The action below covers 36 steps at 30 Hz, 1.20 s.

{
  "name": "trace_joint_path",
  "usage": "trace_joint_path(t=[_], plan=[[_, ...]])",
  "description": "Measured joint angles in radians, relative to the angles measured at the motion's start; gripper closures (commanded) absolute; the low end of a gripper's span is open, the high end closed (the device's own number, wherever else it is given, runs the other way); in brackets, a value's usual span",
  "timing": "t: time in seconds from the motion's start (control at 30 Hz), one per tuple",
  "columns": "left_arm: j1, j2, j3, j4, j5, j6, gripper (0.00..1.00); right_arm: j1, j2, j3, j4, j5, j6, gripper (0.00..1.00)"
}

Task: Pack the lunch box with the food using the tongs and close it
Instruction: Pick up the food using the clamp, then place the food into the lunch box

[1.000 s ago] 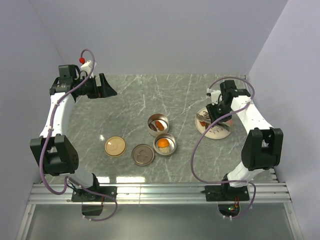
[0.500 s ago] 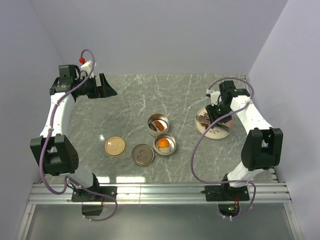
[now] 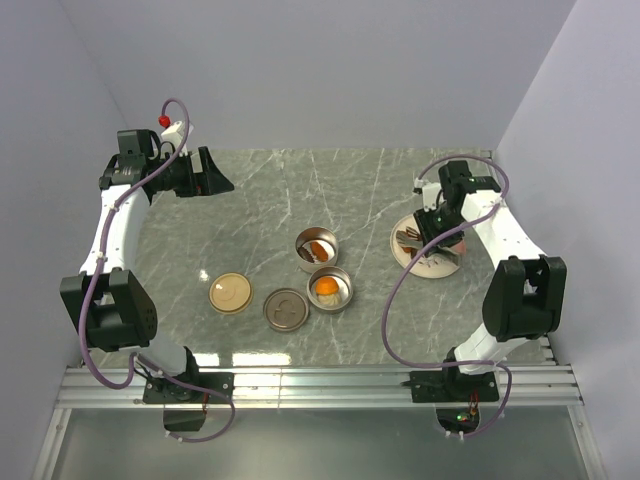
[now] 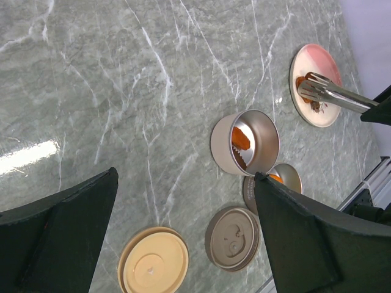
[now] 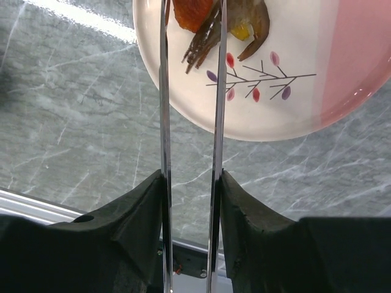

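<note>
Right gripper (image 5: 190, 183) has shifted slightly over the plate (image 5: 293, 104) since 1 second ago; left arm unchanged. Round glossy plate, white fading to pink, with a twig print, lies just ahead of the right gripper on the grey-green veined marble table (image 3: 260, 200). Black fingers are half closed, clamping the 2 thin shiny steel arms of the tongs (image 5: 164, 122), which run forward near-parallel and straddle a red-brown piece (image 5: 192, 12); tips are cut off, so cannot tell if it's pinched. A brown shrimp-like piece (image 5: 244, 24) lies just right of it. Left gripper (image 4: 186, 178) is spread wide and holds nothing, above 2 round metal tins (image 4: 244, 143) and 2 flat round lids (image 4: 153, 265).
</note>
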Motion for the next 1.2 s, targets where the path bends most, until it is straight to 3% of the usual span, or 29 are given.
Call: trace_joint_path(t=[0.43, 0.67, 0.87, 1.2], plan=[[0.000, 0.000, 0.000, -0.003, 0.000, 0.009, 0.01, -0.031, -0.010, 0.117, -0.067, -0.038, -0.008, 0.61], [0.000, 0.000, 0.000, -0.002, 0.000, 0.008, 0.01, -0.023, -0.010, 0.286, -0.134, -0.150, -0.019, 0.61], [0.000, 0.000, 0.000, 0.001, 0.002, -0.004, 0.01, 0.114, -0.008, 0.432, -0.150, -0.232, -0.032, 0.60], [0.000, 0.000, -0.001, 0.002, 0.002, -0.006, 0.01, 0.369, 0.051, 0.436, -0.134, -0.263, -0.002, 0.60]])
